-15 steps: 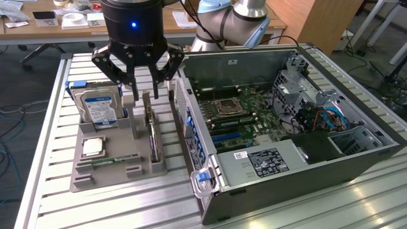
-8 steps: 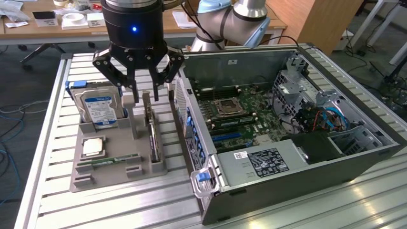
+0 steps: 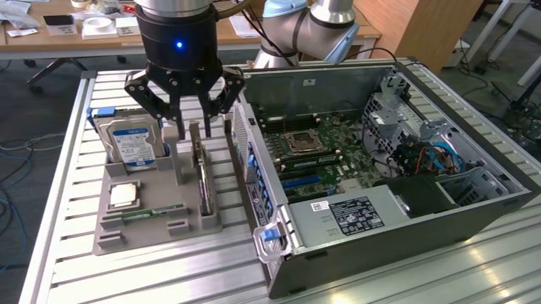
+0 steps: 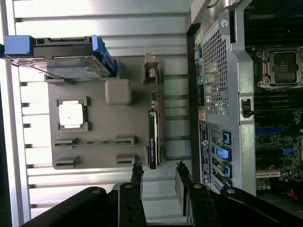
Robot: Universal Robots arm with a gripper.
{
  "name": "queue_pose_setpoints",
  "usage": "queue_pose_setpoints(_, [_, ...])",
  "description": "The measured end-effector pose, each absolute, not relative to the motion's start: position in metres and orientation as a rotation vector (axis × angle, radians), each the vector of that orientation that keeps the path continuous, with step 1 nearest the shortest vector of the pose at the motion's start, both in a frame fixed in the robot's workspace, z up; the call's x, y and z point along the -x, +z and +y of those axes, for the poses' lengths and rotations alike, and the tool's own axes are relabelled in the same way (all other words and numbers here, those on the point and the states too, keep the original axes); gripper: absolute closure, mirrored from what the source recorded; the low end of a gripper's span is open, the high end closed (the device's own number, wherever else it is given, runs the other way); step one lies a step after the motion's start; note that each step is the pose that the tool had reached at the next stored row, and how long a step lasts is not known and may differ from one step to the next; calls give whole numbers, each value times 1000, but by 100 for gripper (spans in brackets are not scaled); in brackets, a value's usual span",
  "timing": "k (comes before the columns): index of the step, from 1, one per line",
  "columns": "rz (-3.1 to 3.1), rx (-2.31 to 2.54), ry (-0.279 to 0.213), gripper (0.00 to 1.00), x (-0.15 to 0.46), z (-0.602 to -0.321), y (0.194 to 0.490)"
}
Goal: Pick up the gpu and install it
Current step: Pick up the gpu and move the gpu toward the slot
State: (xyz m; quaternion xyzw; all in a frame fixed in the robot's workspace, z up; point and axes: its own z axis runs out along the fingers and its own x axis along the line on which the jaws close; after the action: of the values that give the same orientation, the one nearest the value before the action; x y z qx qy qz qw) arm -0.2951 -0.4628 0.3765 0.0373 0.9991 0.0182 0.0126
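Observation:
The gpu (image 3: 201,172) stands on its long edge in a slot of the grey holder tray (image 3: 156,190), its silvery bracket end (image 4: 151,71) toward the far side. In the wrist view the gpu (image 4: 153,130) appears as a thin dark strip on the tray (image 4: 109,125). My gripper (image 3: 190,126) hangs high above the card's nearer part, open, with one finger on each side and nothing between them. The wrist view shows my gripper (image 4: 158,168) open, its fingertips (image 4: 137,169) just off the card's near end.
On the same tray are a silver hard drive (image 3: 131,142) with a blue label, a CPU (image 3: 124,194) and a green memory stick (image 3: 144,214). The open computer case (image 3: 381,171) lies close to the exterior view's right of the tray, its motherboard (image 3: 317,152) exposed with blue slots (image 3: 300,183).

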Motion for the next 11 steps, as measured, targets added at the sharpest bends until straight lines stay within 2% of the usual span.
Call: queue_pose_setpoints(11, [3114,-116,57,58,295,-463,368])
